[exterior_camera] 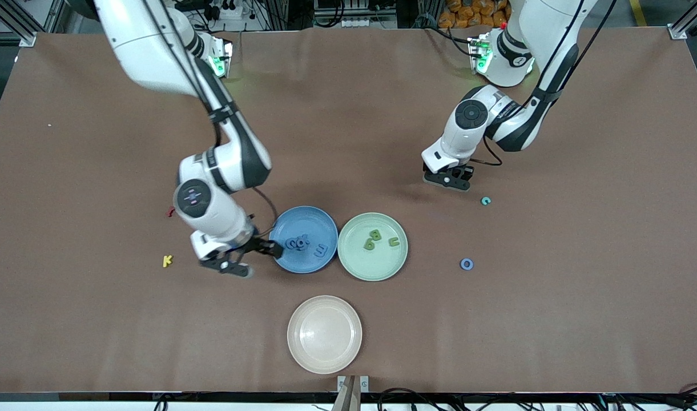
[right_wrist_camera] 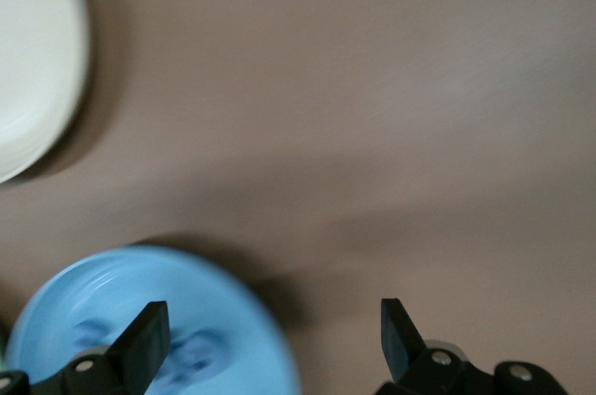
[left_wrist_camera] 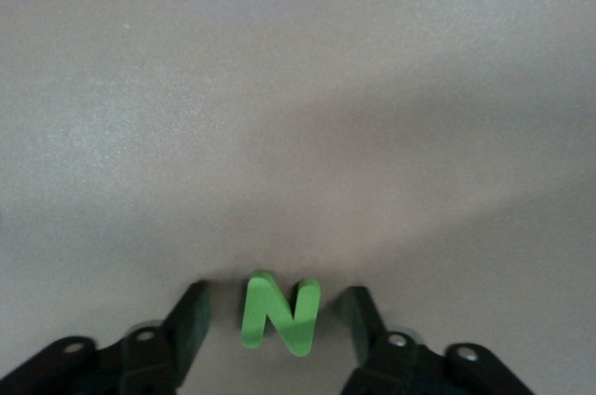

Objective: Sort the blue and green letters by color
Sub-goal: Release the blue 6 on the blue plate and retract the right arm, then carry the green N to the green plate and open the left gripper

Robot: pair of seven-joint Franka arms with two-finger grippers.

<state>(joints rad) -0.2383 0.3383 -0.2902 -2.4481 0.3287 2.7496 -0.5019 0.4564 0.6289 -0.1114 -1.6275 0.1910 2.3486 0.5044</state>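
Front view: the right tool (exterior_camera: 251, 258), spread empty, hangs at the blue plate (exterior_camera: 311, 225)'s nine o'clock edge. Left wrist view: the left tool (left_wrist_camera: 270, 325) straddles a green N (left_wrist_camera: 279, 313) on the table (left_wrist_camera: 298, 88), not yet touching; light, stiff, best pinched across its flat sides.

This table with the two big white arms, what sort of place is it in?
Probably a robotics lab: cables and metal framing edge the brown table, and toy letters are being sorted into a blue plate and a green plate.

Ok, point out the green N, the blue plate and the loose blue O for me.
green N (left_wrist_camera: 279, 313), left wrist view, middle of the letter.
blue plate (exterior_camera: 319, 218), front view, bare inner part near its rim.
blue O (exterior_camera: 466, 264), front view, on its ring.
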